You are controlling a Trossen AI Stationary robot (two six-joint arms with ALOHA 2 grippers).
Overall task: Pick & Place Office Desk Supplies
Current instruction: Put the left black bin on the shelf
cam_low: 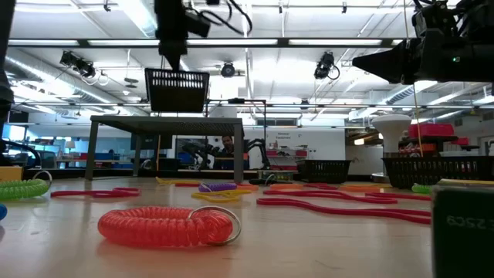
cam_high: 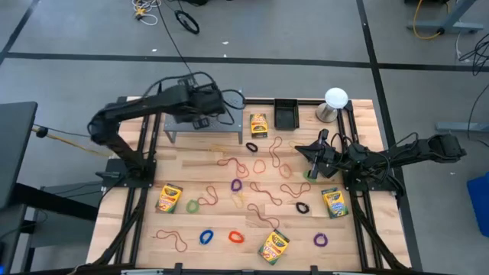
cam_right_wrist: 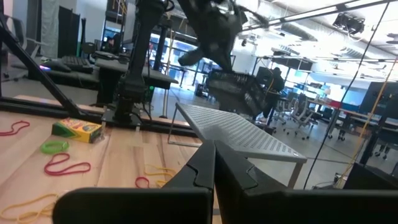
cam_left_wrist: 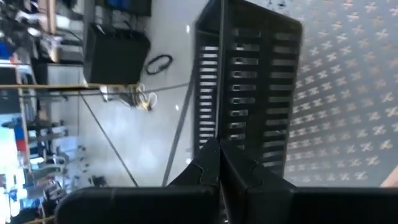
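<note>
Black mesh tray [cam_low: 177, 89] hangs pinched in our left gripper [cam_left_wrist: 219, 163] above the shelf [cam_high: 200, 130]; it could swing loose. Right gripper [cam_right_wrist: 214, 165] shut, empty; rubber bands [cam_high: 260, 176] and crayon boxes [cam_high: 170, 198] scattered on the table.

A wooden table [cam_high: 221, 221] strewn with rubber-band loops [cam_high: 237, 237] and crayon boxes [cam_high: 170, 198] — a white-topped object [cam_high: 335, 98] beyond the right hand [cam_high: 312, 159], a mesh riser [cam_high: 179, 126] [cam_high: 231, 98] beneath the left hand.
</note>
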